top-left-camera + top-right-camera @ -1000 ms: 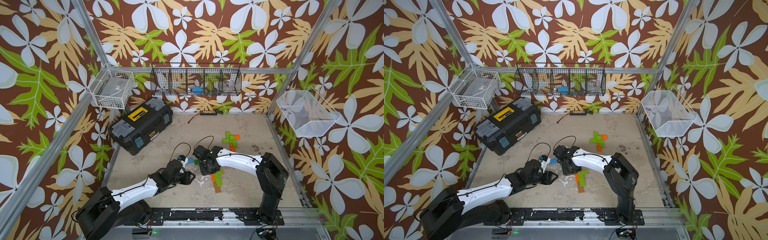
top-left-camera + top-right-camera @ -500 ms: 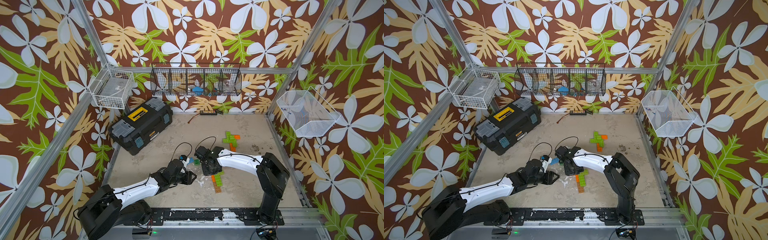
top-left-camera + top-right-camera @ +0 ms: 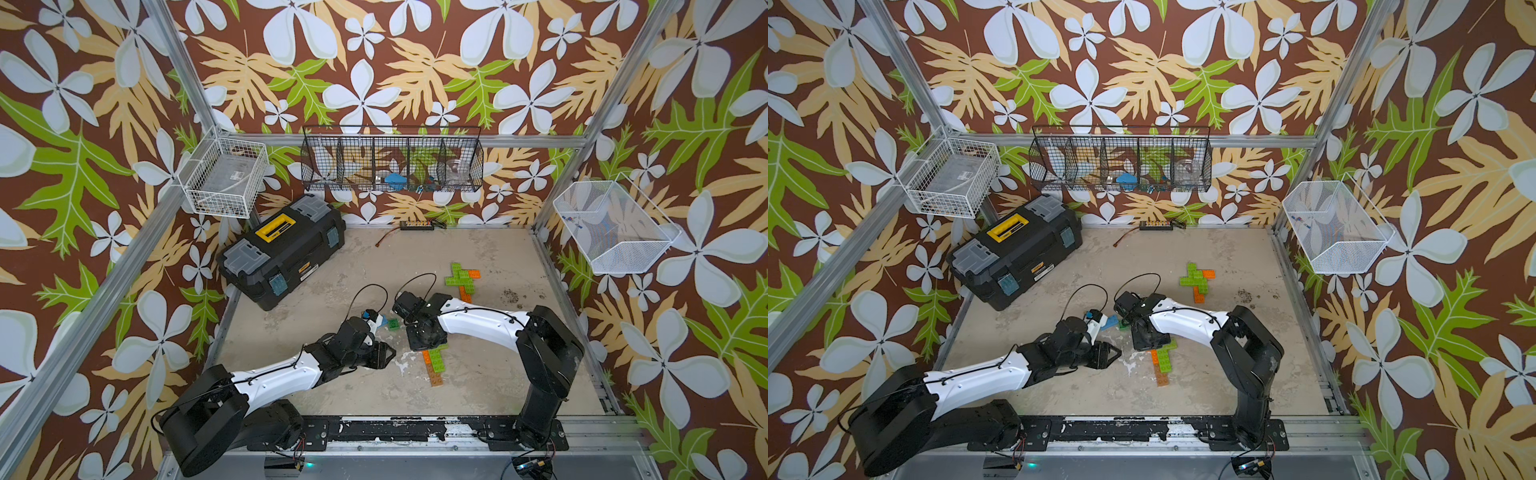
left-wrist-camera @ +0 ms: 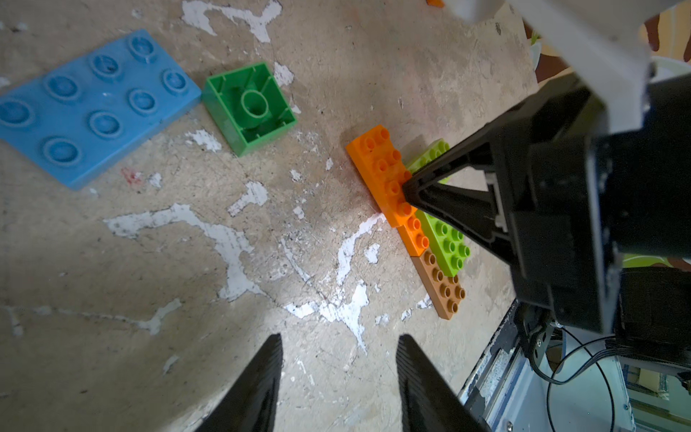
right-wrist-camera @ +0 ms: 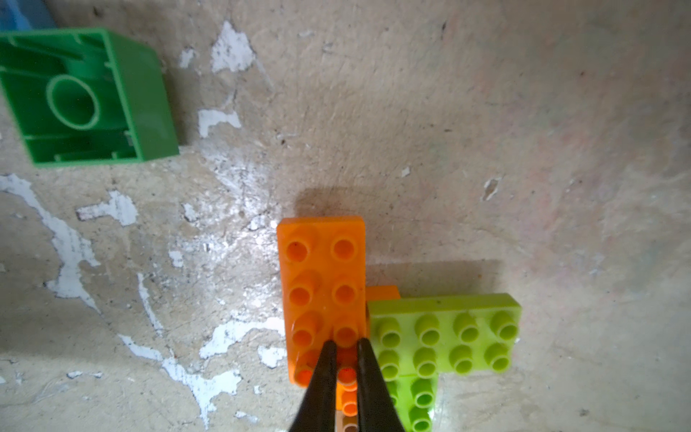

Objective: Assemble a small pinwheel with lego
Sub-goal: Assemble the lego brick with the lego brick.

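The left tool [image 4: 338, 338], spread and empty, hangs over bare table [image 4: 187, 262], near-left of the lego stack [image 3: 434, 361]. The blue plate [image 4: 89, 104] and green square [image 4: 248, 106] lie loose, far-left of it. The right tool [image 5: 344, 344], pressed together, bears on one end of the stack's orange brick [image 5: 323, 284]. Unbraced, the stack could skid or the brick seat crooked. Everything stands much as a second ago.

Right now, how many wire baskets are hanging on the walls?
3: a white wire basket above the toolbox, a black divided basket on the back wall, a white mesh basket on the opposite side wall.
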You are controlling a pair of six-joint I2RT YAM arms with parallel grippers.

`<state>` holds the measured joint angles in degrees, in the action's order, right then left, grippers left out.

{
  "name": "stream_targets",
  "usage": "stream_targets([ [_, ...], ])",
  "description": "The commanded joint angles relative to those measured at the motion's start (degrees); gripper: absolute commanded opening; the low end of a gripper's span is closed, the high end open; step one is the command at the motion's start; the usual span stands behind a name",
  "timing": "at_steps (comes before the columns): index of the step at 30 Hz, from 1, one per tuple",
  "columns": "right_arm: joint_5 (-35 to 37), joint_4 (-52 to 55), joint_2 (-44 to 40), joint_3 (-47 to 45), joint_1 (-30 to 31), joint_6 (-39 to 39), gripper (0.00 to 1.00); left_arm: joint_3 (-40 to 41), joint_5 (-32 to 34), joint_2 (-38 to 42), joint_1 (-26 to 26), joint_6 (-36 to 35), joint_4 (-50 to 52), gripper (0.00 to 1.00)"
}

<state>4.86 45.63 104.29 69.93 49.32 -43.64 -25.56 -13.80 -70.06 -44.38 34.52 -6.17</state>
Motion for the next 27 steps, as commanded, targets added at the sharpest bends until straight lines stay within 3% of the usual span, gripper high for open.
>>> stream_targets([
  [1,-0.67,0.96,0.24,-1.14,-0.01,-0.5,0.12,-0.61,-0.1,-0.15,-0.09,-0.33,-0.52,0.53],
  [13,-1.4,1.39,-2.08,-2.69,-0.01,-0.85,0.12,-1.16,-0.08,-0.91,-0.09,-0.42,-0.59,0.53],
  [27,-2.84,-0.04,3.47,-2.98,-0.28,1.61,0.13,-1.28,1.75,-0.61,-0.09,-0.34,0.44,0.52],
])
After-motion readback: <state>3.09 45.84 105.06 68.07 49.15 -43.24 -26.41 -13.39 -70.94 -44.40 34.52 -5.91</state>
